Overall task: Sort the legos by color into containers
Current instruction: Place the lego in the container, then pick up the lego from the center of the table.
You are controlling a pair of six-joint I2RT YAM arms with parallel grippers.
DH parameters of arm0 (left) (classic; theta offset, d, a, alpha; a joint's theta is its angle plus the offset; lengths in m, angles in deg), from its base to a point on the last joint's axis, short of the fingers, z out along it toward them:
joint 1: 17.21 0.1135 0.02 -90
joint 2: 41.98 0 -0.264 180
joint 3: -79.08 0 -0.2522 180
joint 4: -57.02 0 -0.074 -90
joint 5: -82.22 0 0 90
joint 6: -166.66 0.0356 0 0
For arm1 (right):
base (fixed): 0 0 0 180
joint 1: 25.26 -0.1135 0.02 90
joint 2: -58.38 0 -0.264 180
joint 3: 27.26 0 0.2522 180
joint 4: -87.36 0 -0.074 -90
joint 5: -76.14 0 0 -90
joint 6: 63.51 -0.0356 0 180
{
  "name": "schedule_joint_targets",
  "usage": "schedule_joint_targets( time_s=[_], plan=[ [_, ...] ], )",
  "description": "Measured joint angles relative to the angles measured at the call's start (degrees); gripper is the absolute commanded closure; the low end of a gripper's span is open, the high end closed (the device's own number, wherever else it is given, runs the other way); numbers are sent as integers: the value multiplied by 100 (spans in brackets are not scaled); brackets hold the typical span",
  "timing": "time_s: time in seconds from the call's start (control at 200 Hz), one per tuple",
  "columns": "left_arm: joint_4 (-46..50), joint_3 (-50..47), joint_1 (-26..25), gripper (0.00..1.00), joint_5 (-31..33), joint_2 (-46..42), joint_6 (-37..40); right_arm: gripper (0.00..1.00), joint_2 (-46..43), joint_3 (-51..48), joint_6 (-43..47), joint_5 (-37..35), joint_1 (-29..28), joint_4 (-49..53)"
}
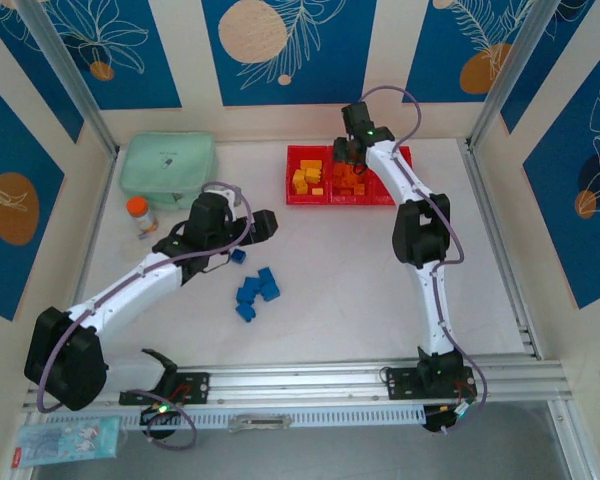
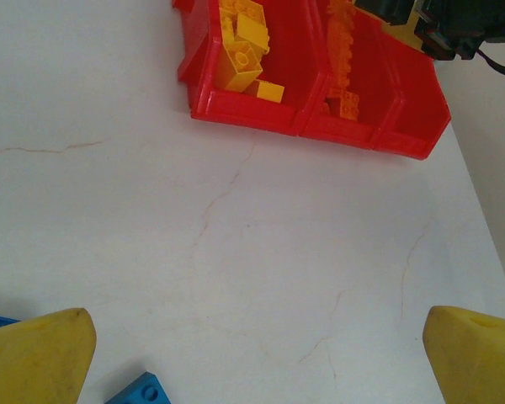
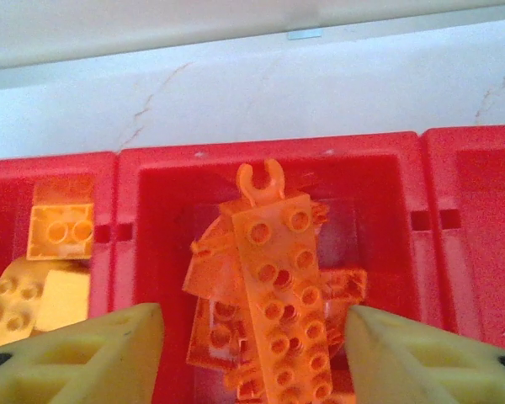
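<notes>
Yellow bricks [image 1: 305, 180] and orange bricks [image 3: 278, 278] binned, my right gripper [image 3: 252, 318] open, empty above the orange; blue bricks [image 1: 257, 292] outstanding on table [image 1: 330, 280], third bin [image 3: 475, 252] waiting.

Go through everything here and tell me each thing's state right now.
left gripper: open, empty, above the table.
right gripper: open, over the middle bin.
long orange piece: lying on orange bricks in the middle bin.
yellow bricks: in the left bin.
blue bricks: loose on the table.
mint-green case: closed.
orange-capped bottle: upright, capped.
</notes>
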Motion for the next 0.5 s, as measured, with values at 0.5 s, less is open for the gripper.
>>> schedule_joint_targets(
  time_s=[0.5],
  plan=[
    [732,-332,92,1,-52,-1373,-17,31,-3521,-3821,-337,684,-1102,-516]
  ],
)
